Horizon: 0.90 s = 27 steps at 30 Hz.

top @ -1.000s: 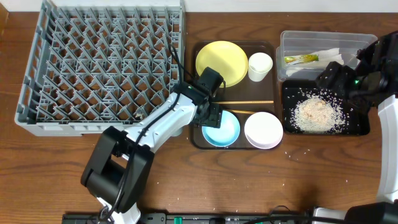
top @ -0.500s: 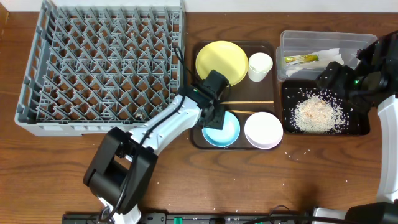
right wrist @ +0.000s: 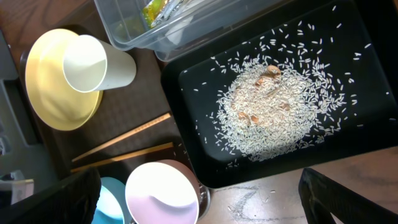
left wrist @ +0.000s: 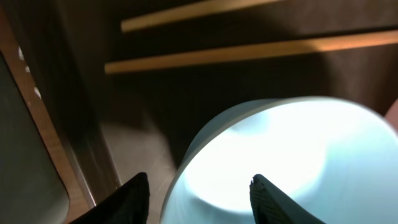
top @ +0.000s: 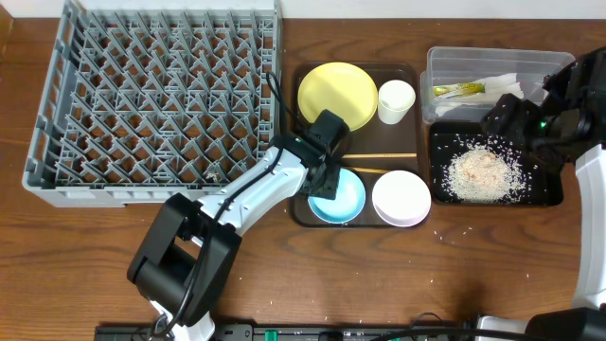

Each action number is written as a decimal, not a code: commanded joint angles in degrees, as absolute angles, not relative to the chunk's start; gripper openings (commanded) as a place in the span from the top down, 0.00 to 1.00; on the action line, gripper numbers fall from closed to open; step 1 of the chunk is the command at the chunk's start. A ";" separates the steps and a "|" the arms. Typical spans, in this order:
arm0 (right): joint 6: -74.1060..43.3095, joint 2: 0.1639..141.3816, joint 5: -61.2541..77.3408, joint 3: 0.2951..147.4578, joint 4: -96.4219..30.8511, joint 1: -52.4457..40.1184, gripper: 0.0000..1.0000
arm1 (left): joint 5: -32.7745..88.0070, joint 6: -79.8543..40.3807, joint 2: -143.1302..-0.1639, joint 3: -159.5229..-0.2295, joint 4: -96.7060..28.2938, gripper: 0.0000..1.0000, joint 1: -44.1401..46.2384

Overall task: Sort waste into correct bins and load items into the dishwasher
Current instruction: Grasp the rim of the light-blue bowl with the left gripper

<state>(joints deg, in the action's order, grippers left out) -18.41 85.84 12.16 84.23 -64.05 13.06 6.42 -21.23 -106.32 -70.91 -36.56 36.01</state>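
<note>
Left claw: the left gripper (left wrist: 199,178) was closing, one finger outside and one inside the rim of the round light blue bowl (left wrist: 292,155), clamping nothing.
Bowl: lower centre of the overhead frame, on the brown rectangular serving tray (top: 379,140), just below the thin wooden chopsticks (left wrist: 249,50).
Right claw: the right gripper (right wrist: 200,173) was spread wide and empty, over the shallow black rectangular tray (right wrist: 348,81) of whitish rice scraps (right wrist: 273,112).

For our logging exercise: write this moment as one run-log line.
left gripper: closing, astride light blue bowl rim | right gripper: open over black tray | dish rack: no dishes yet
</note>
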 commanded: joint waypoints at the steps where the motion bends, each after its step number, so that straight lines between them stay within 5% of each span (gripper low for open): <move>1: -18.39 85.45 12.45 84.97 -64.10 12.99 0.01 | 6.04 -21.78 -107.18 -69.91 -36.67 0.49 35.92; 27: -18.39 85.45 12.45 84.97 -64.10 13.02 0.01 | 7.01 -21.76 -107.18 -69.58 -36.69 0.50 35.94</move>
<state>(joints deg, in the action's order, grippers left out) -18.44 85.84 12.16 84.23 -64.07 13.06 7.14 -21.23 -106.41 -70.00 -36.60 36.01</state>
